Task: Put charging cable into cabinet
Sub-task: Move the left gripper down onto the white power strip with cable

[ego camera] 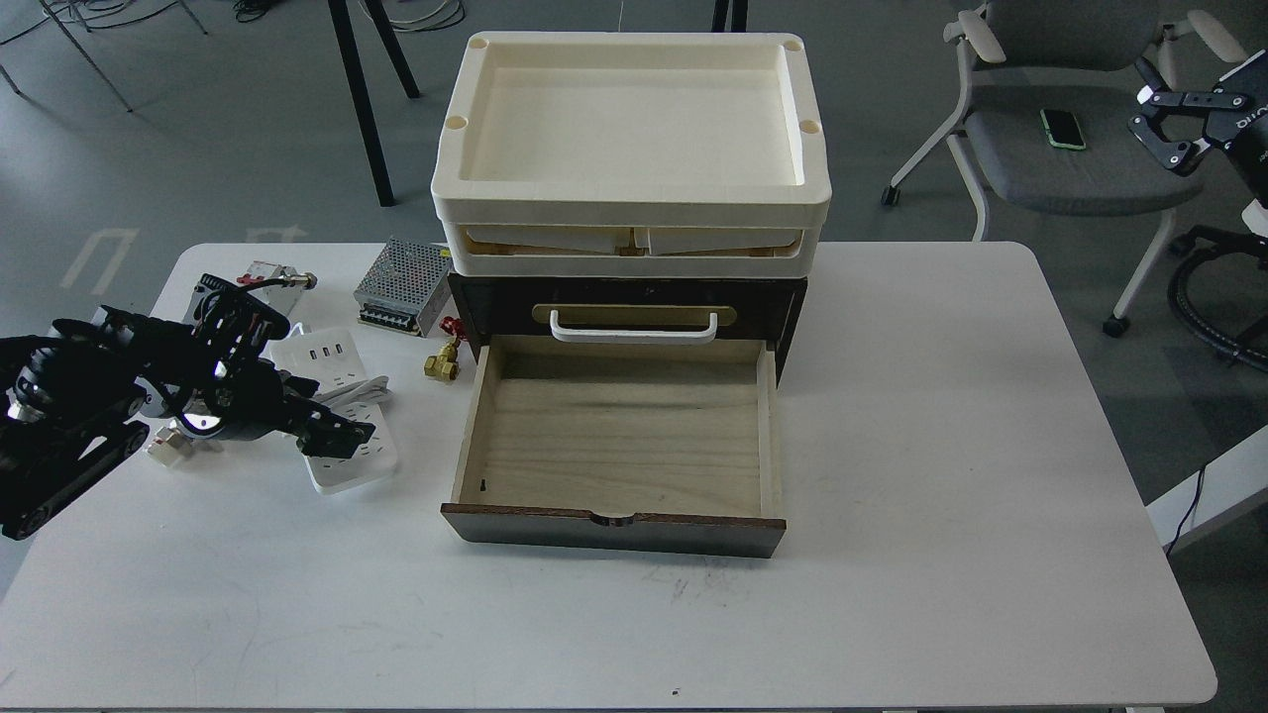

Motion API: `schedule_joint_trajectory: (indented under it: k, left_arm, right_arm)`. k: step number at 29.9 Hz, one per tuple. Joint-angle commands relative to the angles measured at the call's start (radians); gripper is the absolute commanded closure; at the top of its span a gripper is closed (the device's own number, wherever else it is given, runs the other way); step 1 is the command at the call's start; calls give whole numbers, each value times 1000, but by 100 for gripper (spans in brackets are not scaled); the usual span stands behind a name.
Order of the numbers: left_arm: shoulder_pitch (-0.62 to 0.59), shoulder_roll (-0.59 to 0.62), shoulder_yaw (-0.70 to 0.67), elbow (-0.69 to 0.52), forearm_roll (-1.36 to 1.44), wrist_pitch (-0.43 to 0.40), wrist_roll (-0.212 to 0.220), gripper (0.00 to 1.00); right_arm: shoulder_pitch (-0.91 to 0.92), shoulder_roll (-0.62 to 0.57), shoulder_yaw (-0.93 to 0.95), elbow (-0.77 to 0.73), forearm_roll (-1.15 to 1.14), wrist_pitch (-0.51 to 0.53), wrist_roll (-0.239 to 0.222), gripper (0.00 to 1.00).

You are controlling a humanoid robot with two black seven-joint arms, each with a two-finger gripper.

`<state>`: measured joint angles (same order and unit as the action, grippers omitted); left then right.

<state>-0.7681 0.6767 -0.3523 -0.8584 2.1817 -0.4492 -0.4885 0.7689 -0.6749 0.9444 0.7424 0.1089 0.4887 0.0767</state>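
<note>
The charging cable (335, 368) is a flat white power strip with USB ports, its thick white cord wrapped around its middle. It lies on the white table (941, 446) left of the cabinet (792, 307). The cabinet is dark brown, with cream trays (629, 119) on top and a white bar handle (634, 329) on its upper drawer. Its lower drawer (619, 426) is pulled out, showing an empty pale wood interior. My left gripper (339, 434) is low over the near half of the strip; its fingers are dark and cannot be told apart. My right gripper (1149, 111) is open and empty, off the table at the far right.
A perforated metal power supply box (404, 287) and a brass valve with a red handle (443, 358) sit between the strip and the cabinet. A small white-and-red breaker (267, 272) lies at the back left. A grey chair (1070, 149) with a phone (1062, 129) stands behind the table.
</note>
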Motion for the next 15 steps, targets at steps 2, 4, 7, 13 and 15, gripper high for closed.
schedule_joint_trajectory:
  k: [2, 4, 7, 13, 15]
  left_arm:
    - [0, -25, 16, 45, 0, 23, 0, 26]
    - [0, -25, 16, 47, 0, 36, 0, 31]
    - [0, -25, 18, 48, 0, 76, 0, 38]
    - [1, -26, 27, 58, 0, 135, 0, 64]
    - [1, -25, 32, 58, 0, 176, 0, 90]
  right_arm:
    - [-5, 0, 0, 0, 2, 0, 0, 0]
    - [-14, 0, 1, 2, 2, 0, 0, 0]
    - [-17, -8, 1, 0, 3, 0, 0, 0]
    - [-26, -15, 1, 0, 8, 0, 0, 0]
    - [-31, -21, 2, 2, 9, 0, 0, 0]
